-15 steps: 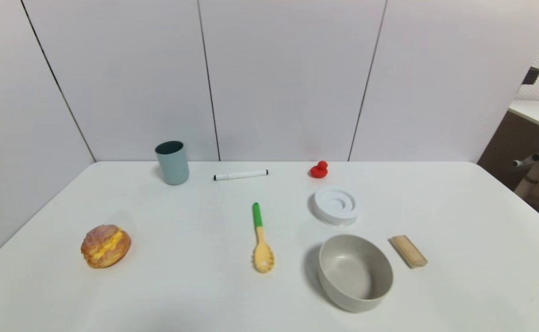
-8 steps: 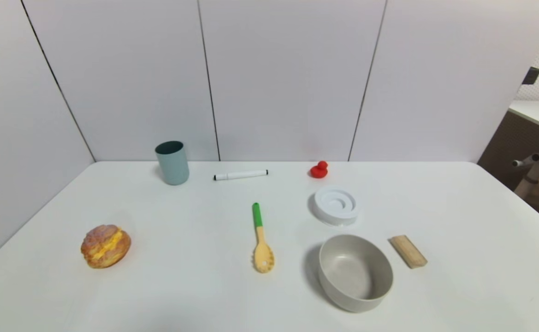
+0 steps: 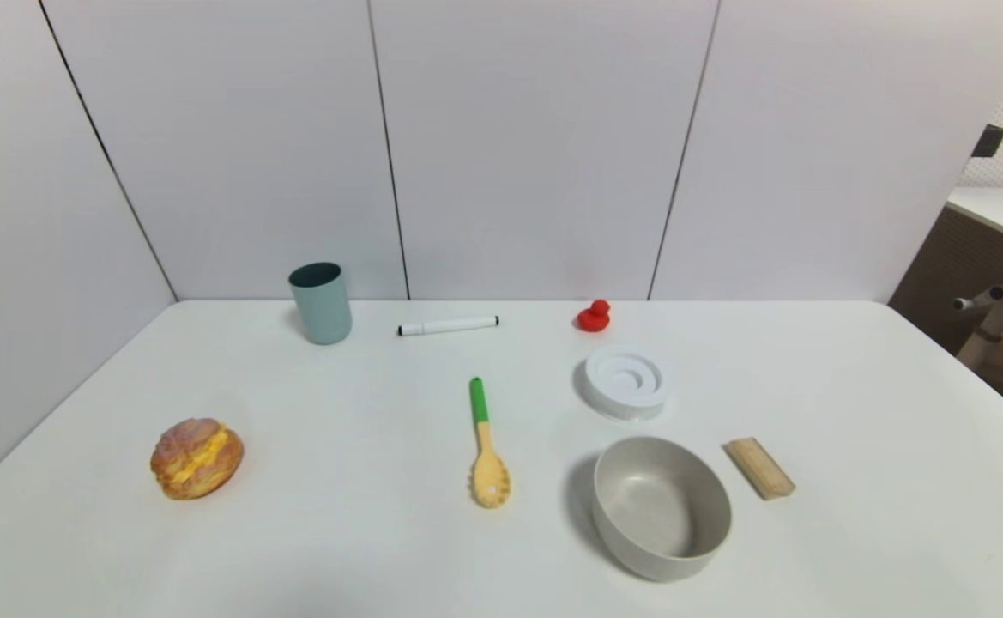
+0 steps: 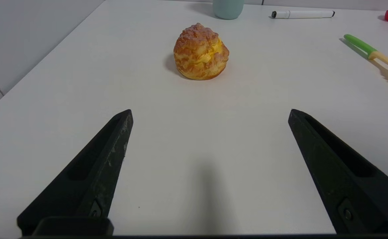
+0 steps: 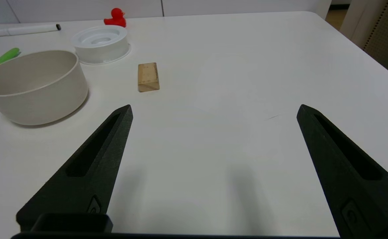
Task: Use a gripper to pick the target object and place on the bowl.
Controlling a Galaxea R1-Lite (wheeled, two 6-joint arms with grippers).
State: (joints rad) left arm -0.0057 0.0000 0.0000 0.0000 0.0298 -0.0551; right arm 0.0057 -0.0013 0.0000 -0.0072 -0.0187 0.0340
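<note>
The golden-brown cream-puff bun (image 3: 196, 457) with yellow filling sits on the white table at the near left; it also shows in the left wrist view (image 4: 200, 51). The beige-grey bowl (image 3: 661, 506) stands empty at the near right and shows in the right wrist view (image 5: 31, 86). Neither gripper shows in the head view. My left gripper (image 4: 210, 111) is open and empty, low over the table, well short of the bun. My right gripper (image 5: 214, 108) is open and empty over bare table, to the side of the bowl.
A yellow spoon with green handle (image 3: 484, 446) lies mid-table. A white ringed dish (image 3: 625, 382), a red duck (image 3: 594, 317), a marker (image 3: 447, 326) and a teal cup (image 3: 321, 302) stand farther back. A tan wooden block (image 3: 759, 468) lies right of the bowl.
</note>
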